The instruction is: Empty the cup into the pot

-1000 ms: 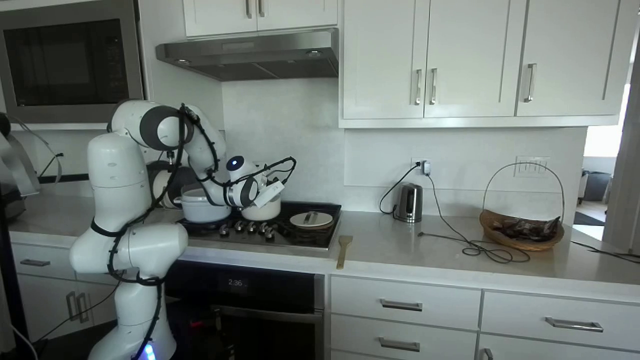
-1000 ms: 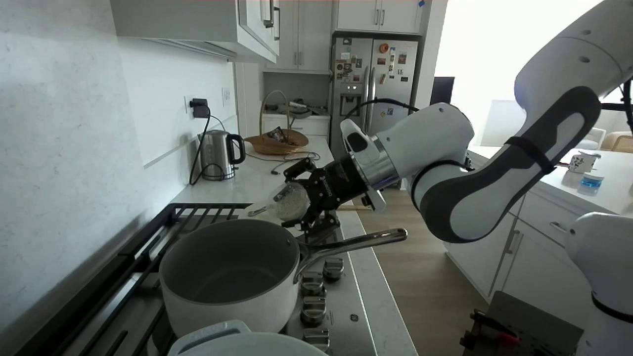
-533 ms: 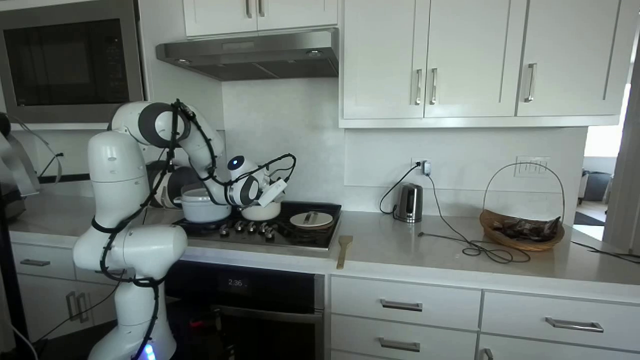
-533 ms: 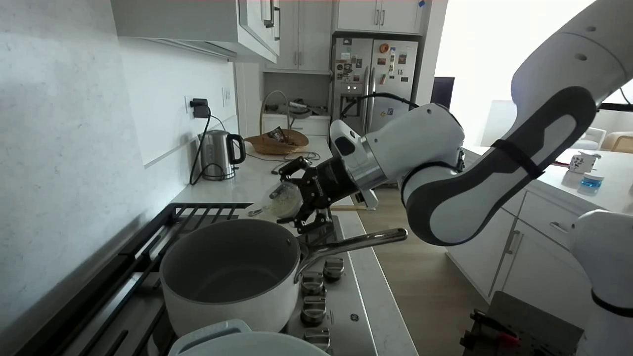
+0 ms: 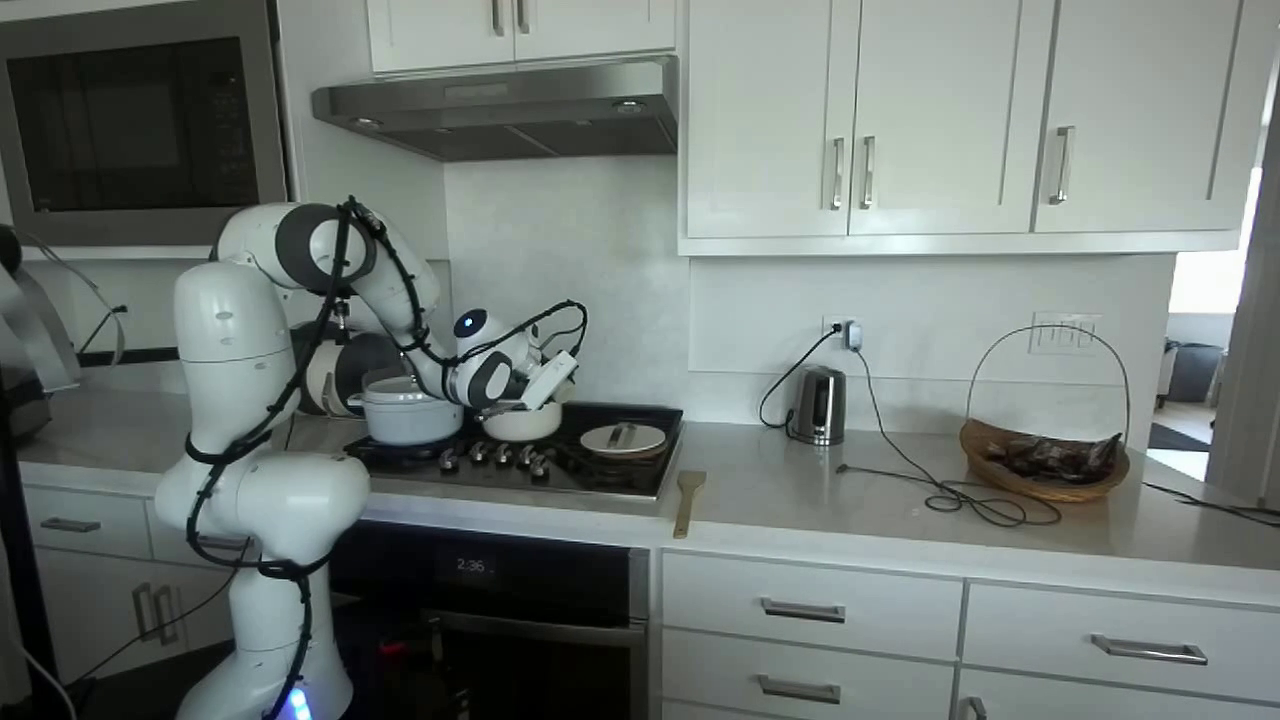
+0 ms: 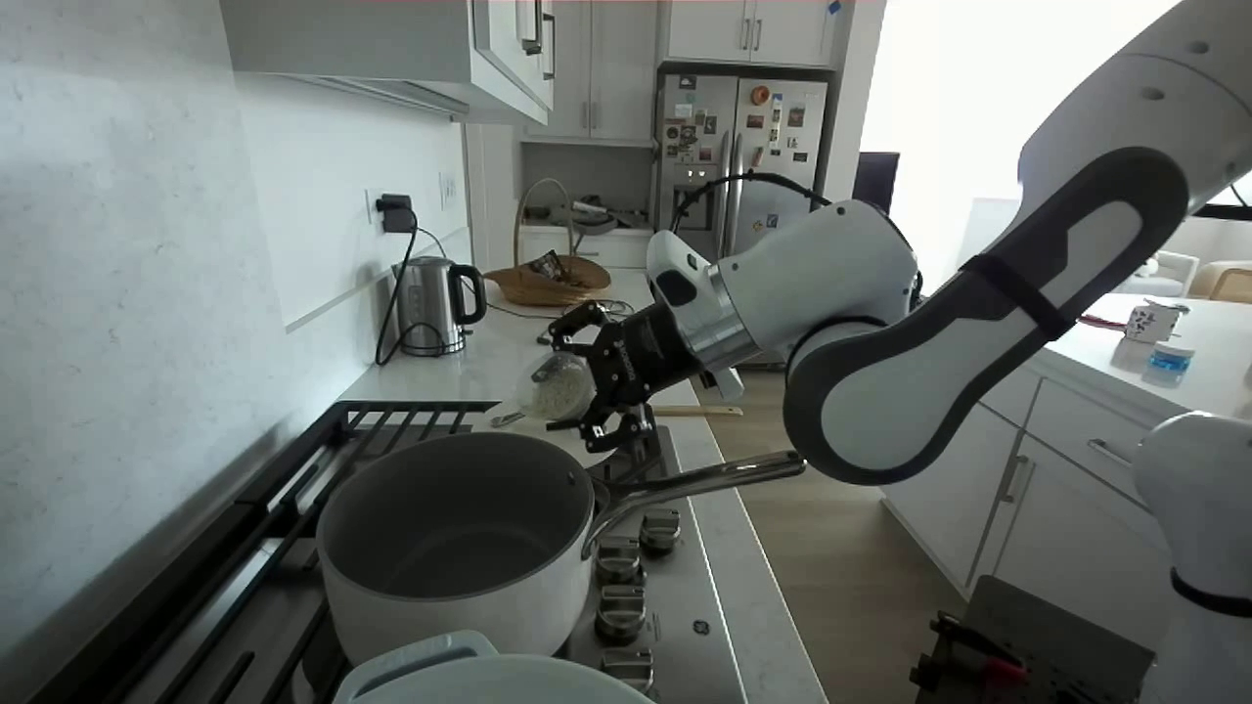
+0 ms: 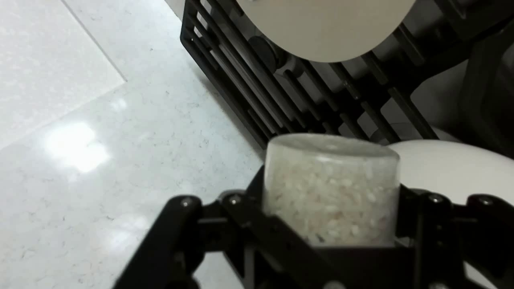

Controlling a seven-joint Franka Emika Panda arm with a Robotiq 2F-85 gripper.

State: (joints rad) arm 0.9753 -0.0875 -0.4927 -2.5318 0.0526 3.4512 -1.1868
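Gripper (image 6: 551, 399) clamped on the clear cup (image 7: 331, 184), rice (image 7: 333, 212) inside; saucepan (image 6: 455, 528) sits lower, off to its side. Risk: cup looks short of the pan opening, so tipping here likely drops rice onto the burner grate (image 7: 227, 90).

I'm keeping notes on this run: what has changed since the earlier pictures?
In an exterior view, the claw has shifted slightly left and up across the picture, carrying the cup with it. Nothing was newly gripped or let go. The cup stayed held; the pot, kettle and wooden spatula stayed put.
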